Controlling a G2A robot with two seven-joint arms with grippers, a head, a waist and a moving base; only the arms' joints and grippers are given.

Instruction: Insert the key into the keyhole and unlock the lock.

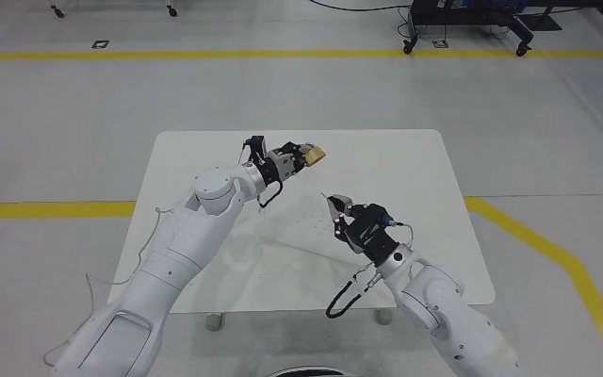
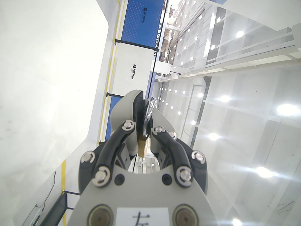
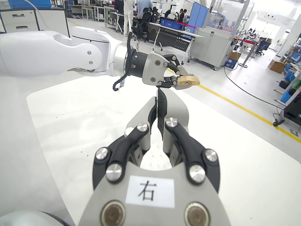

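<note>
Overhead, 2 wrist views, left claw [image 1: 302, 157] [image 3: 181, 78] shared

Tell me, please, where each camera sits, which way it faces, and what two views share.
Top view: above the arms, facing down on the table; both arms show.
Left wrist view: on the left wrist, facing along the left gripper, which holds the lock.
Right wrist view: on the right wrist, facing along the right gripper across the table.
Shared: all show the lock in the left gripper.

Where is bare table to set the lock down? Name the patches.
Free: the far-right corner of the table, past the right gripper; the near strip between both arms. Crowded: the middle, between the lock in the left gripper and the right gripper.
</note>
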